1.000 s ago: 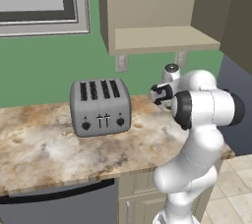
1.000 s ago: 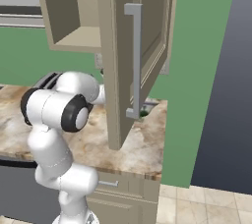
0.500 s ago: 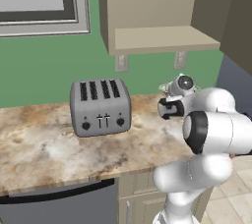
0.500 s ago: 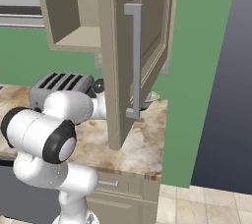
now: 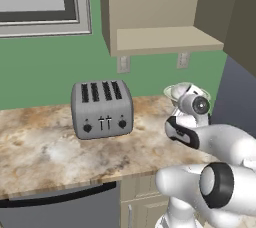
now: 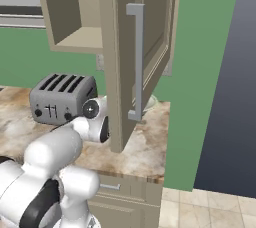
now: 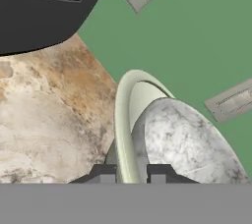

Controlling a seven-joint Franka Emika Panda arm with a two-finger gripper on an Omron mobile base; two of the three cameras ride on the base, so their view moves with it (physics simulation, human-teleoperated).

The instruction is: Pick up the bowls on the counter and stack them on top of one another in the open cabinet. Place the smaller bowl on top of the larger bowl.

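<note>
In the hand view the larger bowl (image 7: pixel 129 120), pale green-cream, has its thin rim running down between my two fingertips, and the gripper (image 7: pixel 130 173) is shut on that rim. The smaller bowl (image 7: pixel 189 142), grey-white and mottled, lies close against its right side; whether it sits inside or beside it I cannot tell. From the left base view, a pale bowl rim (image 5: pixel 173 91) peeks out behind my hand (image 5: pixel 194 105) at the counter's (image 5: pixel 40 152) right end. The open cabinet's shelf (image 5: pixel 165 39) hangs above. A bowl edge (image 6: pixel 150 102) shows past the cabinet door.
A silver four-slot toaster (image 5: pixel 102 109) stands left of the bowls on the counter (image 6: pixel 145 144). The cabinet door (image 6: pixel 122 72) with its long handle hangs open over the counter's right end. Two wall outlets (image 5: pixel 123 63) sit under the shelf. The counter ends just right of my hand.
My hand has shifted right and a little lower at the counter's right end, and the arm's big links have folded down toward the camera. The toaster has not moved.
</note>
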